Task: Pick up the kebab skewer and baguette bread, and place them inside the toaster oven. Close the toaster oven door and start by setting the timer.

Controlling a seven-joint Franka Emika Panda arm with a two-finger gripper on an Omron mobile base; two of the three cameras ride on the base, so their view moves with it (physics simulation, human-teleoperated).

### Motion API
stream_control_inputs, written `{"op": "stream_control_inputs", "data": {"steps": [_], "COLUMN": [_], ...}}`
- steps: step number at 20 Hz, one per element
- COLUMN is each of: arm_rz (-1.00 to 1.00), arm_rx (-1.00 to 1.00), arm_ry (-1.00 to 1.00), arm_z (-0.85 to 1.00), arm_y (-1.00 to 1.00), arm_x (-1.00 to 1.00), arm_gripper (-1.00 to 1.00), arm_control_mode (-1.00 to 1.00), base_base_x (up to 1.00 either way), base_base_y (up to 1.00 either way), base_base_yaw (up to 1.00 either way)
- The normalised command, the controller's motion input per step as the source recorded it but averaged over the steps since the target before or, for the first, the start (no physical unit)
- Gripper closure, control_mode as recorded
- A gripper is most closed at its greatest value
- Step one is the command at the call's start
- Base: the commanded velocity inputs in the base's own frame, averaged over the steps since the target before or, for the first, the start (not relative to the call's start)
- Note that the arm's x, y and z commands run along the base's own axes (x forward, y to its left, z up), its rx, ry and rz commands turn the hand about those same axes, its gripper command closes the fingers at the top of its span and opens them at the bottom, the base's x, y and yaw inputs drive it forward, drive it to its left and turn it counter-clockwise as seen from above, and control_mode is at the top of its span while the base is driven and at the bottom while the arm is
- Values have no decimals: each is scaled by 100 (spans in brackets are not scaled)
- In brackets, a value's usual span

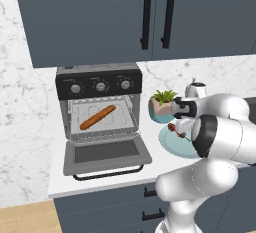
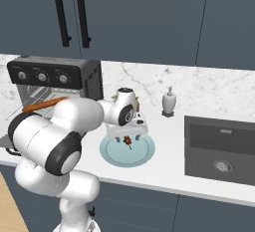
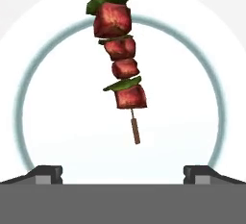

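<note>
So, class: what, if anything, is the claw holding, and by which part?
Nothing. The open claw hangs above the kebab skewer, which lies on the plate.

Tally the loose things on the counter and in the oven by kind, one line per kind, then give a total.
Baguette bread, on the rack inside the toaster oven: 1
Kebab skewer, on the plate: 1
Plate: 1
Potted plant: 1
Soap dispenser: 1
Toaster oven, door down: 1
Total: 6
</note>
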Motion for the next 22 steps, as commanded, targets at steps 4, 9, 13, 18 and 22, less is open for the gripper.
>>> {"op": "stream_control_inputs", "data": {"steps": [4,9,13,18,22], "arm_rz": [0,0,0,0,0], "arm_rx": [0,0,0,0,0], "arm_ry": [0,0,0,0,0], "arm_z": [-26,-32,-23,-9,0], "arm_y": [0,0,0,0,0], "arm_x": [10,7,5,20,24], "arm_gripper": [-100,-100,-100,-100,-100], "arm_control_mode": [-100,-100,-100,-100,-100], "base_base_x": [0,0,0,0,0], "base_base_y": [0,0,0,0,0], "base_base_yaw": [0,0,0,0,0]}}
